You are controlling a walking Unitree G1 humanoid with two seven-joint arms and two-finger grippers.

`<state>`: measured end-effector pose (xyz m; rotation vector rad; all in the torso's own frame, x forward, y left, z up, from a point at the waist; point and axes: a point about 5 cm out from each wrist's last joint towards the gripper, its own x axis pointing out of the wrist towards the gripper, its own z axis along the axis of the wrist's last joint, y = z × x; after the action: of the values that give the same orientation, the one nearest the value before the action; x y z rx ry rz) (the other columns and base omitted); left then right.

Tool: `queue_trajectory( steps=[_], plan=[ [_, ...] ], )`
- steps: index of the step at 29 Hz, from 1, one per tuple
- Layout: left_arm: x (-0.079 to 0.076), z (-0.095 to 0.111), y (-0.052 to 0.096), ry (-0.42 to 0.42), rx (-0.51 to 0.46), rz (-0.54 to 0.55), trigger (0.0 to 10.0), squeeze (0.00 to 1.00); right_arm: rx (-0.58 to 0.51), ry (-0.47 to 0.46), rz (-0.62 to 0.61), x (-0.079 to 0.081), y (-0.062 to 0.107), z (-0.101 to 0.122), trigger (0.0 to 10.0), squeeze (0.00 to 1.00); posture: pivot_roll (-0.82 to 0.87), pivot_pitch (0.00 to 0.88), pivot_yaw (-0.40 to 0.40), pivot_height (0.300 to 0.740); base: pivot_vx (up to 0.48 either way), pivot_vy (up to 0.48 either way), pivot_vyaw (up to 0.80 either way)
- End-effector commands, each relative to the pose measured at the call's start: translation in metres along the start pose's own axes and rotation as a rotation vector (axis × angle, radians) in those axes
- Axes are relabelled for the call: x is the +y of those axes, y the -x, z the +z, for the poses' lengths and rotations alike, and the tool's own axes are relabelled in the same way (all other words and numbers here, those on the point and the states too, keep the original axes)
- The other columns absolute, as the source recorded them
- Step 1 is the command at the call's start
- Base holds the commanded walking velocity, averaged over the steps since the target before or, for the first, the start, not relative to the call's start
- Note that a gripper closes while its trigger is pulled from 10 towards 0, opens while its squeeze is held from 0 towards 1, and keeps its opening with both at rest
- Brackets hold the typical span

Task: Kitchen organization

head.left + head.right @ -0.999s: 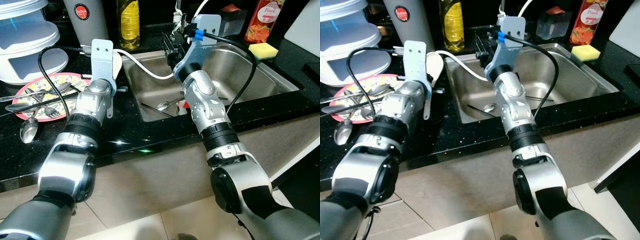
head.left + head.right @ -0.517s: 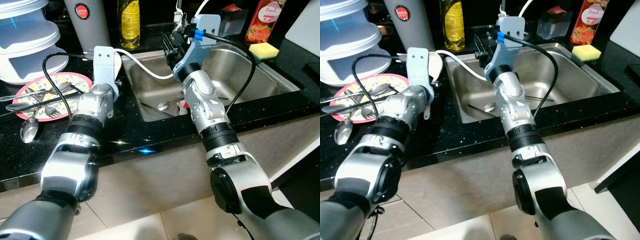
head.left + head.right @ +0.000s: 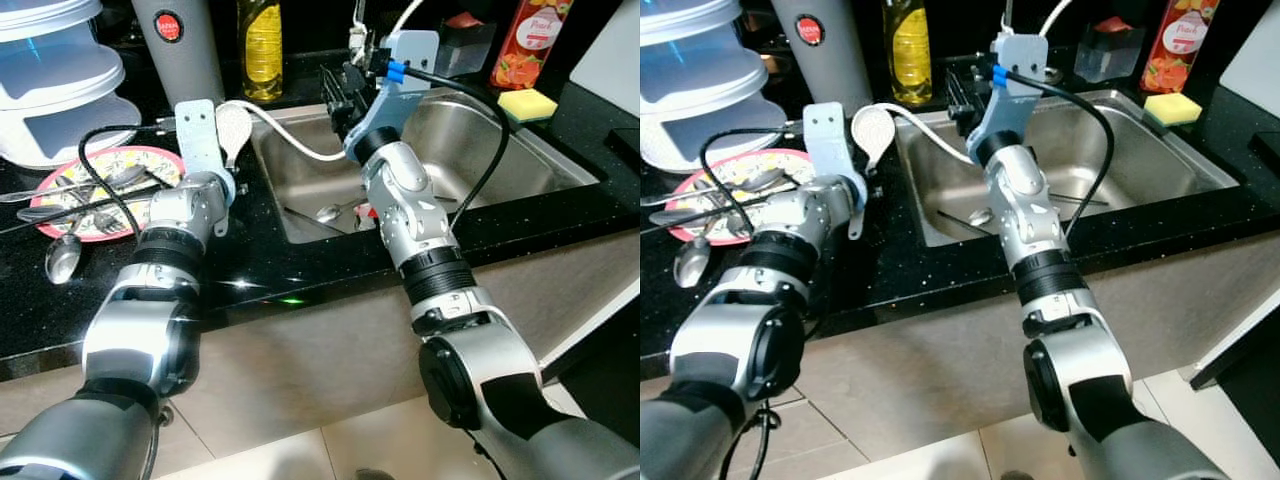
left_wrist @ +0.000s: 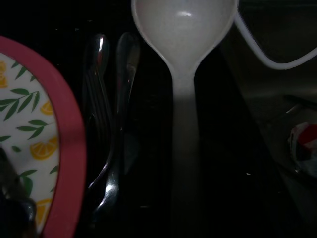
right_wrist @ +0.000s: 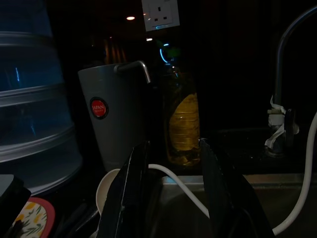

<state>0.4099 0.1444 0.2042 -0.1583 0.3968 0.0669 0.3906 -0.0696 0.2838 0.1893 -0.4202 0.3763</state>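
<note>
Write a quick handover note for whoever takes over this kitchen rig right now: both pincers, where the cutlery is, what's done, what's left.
Left pincer: over the black counter at the white ladle's handle; whether it is open cannot be told.
Right pincer: open, holding nothing, raised at the back left corner of the sink, facing the grey jug and oil bottle.
Cutlery: several pieces piled on the pink plate, one spoon on the counter in front of it, more utensils lying in the sink.
Done: nothing visibly sorted.
Left: gather the ladle, the plate's cutlery, the loose spoon and the sink utensils.
</note>
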Motion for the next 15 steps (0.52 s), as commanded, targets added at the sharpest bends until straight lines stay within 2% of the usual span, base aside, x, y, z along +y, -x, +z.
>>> queue_trajectory(
  steps=[1,6,9,10,11,15],
  plan=[
    [0.003,-0.031,-0.005,-0.011,0.118,0.018,0.0,0.00,-0.004,-0.003,-0.001,0.000,0.000,0.001,10.0,0.00,-0.03,0.000,0.017,0.740,0.000,0.000,0.00],
    [0.004,-0.026,-0.005,-0.039,0.089,0.041,0.0,0.00,-0.004,-0.002,-0.001,0.000,0.000,0.001,10.0,0.00,-0.03,0.000,0.017,0.740,0.000,0.000,0.00],
    [0.005,-0.017,-0.004,-0.045,0.035,0.063,0.0,0.00,-0.003,-0.002,-0.002,0.000,0.000,0.001,10.0,0.00,-0.03,0.000,0.017,0.740,0.000,0.000,0.00],
    [0.006,-0.001,-0.001,-0.055,-0.058,0.082,2.0,0.00,-0.003,-0.001,-0.003,0.000,0.000,0.001,10.0,0.00,-0.03,0.000,0.017,0.740,0.000,0.000,0.00],
    [0.006,0.011,0.002,-0.071,-0.129,0.096,10.0,0.00,-0.003,-0.001,-0.002,0.000,0.000,0.001,10.0,0.00,-0.03,0.000,0.017,0.740,0.000,0.000,0.00],
    [0.005,0.040,0.015,-0.120,-0.289,0.113,10.0,0.00,-0.005,-0.002,-0.001,0.000,0.001,0.001,10.0,0.00,-0.03,0.000,0.017,0.740,0.000,0.000,0.00]
  ],
)
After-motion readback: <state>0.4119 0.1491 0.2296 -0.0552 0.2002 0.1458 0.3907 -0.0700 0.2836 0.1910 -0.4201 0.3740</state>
